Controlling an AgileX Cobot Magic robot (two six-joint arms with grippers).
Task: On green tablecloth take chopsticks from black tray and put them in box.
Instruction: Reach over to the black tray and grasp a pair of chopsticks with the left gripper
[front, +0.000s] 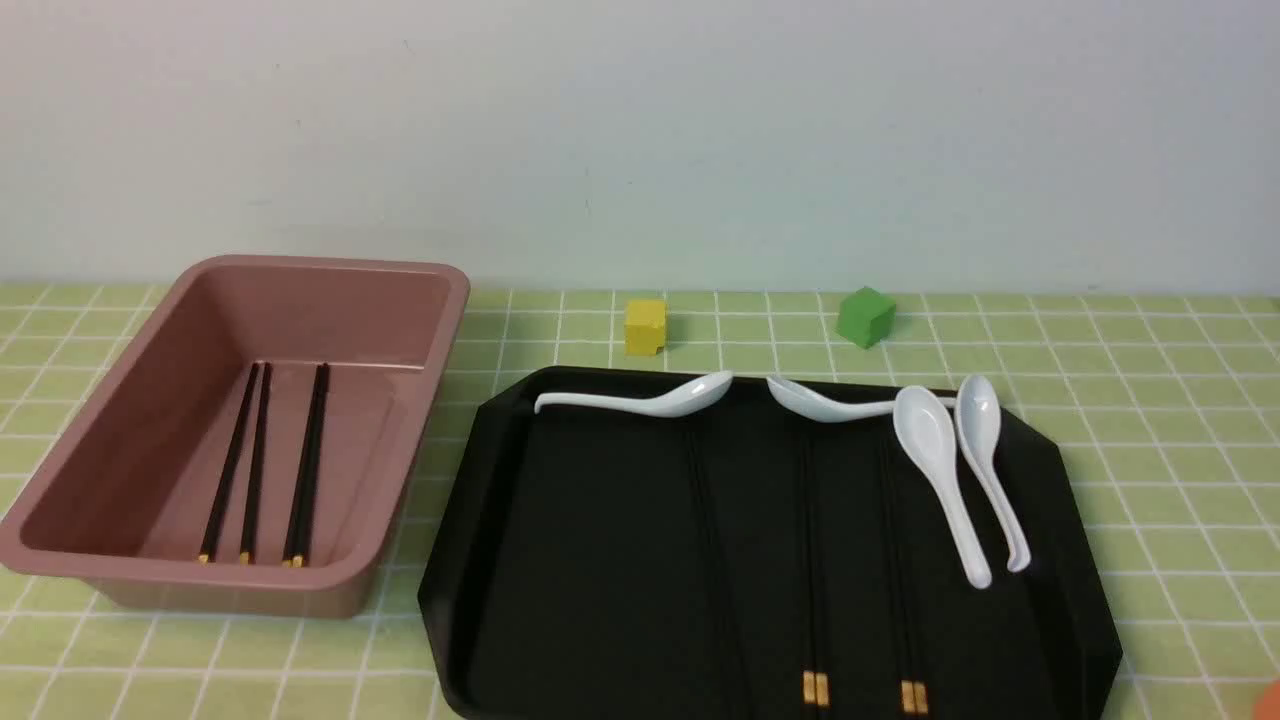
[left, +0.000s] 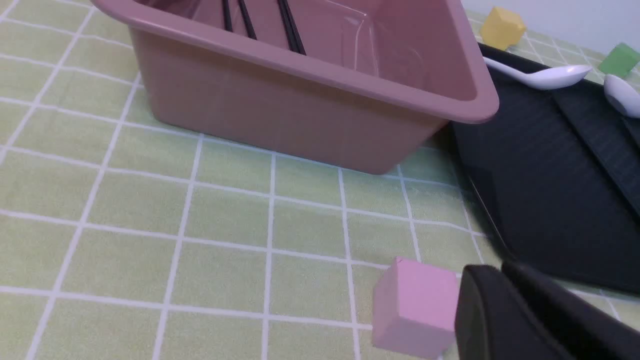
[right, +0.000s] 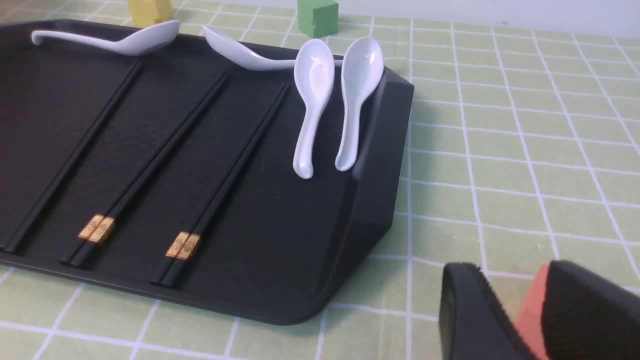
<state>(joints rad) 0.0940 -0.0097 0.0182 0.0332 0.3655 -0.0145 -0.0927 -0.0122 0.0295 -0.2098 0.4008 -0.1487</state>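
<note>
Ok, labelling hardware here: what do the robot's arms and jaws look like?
Only jaw tips show: left gripper and right gripper have chunky matte black jaws with rounded ends, the right's edges finely ribbed. Arms, cables, markings: out of view.

Quick tally from us: we count five pairs of chopsticks (front: 305, 465), so ten sticks in all. Two pairs are in the box (front: 330, 262) and three pairs are on the black tray (front: 600, 550). That's one box and one tray. We get four white spoons (front: 940, 470), all on the tray. There are four little cubes, one per colour: a yellow cube (front: 645, 326), a green cube (front: 865, 316), a pink cube (left: 412, 305) and an orange-red cube (right: 530, 305), which is only partly visible. One green tablecloth (front: 1150, 400).
</note>
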